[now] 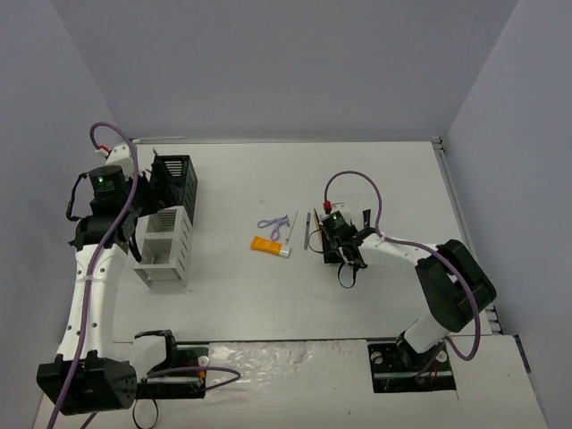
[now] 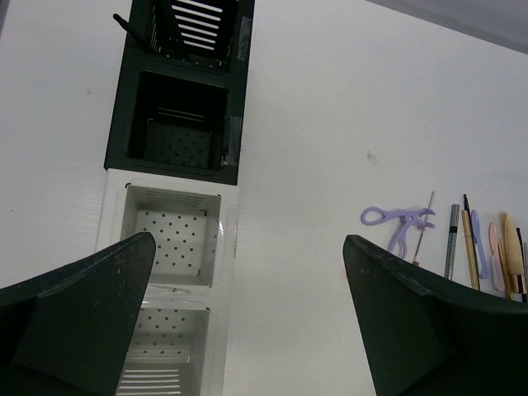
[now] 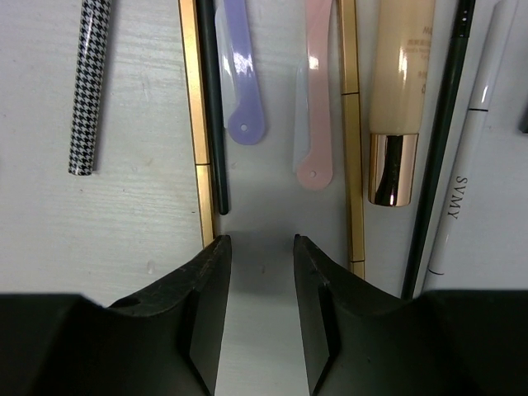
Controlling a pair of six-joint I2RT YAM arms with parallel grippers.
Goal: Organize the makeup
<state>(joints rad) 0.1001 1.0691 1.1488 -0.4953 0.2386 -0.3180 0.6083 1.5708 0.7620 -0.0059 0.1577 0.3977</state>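
The makeup lies mid-table: an orange tube with a white cap [image 1: 268, 246], a purple looped tool [image 1: 274, 225] and a row of thin pencils [image 1: 310, 231]. My right gripper [image 1: 332, 239] hovers low over that row. In the right wrist view it [image 3: 261, 243] is open and empty, its tips between a gold pencil [image 3: 198, 124] and a second gold pencil [image 3: 351, 124], just below a purple blade tool [image 3: 242, 74] and a pink one [image 3: 316, 99]. My left gripper [image 1: 152, 204] is wide open and empty above the rack [image 1: 170, 228]. The left wrist view shows the purple tool [image 2: 396, 223].
The rack has black compartments [image 2: 177, 132] at the far end and white ones [image 2: 169, 235] nearer; a black stick [image 2: 132, 25] stands in the farthest black one. A houndstooth pencil [image 3: 87, 91], tan gold-capped tube [image 3: 400, 91], black brush [image 3: 441, 148] and white pencil [image 3: 466, 165] flank the right gripper.
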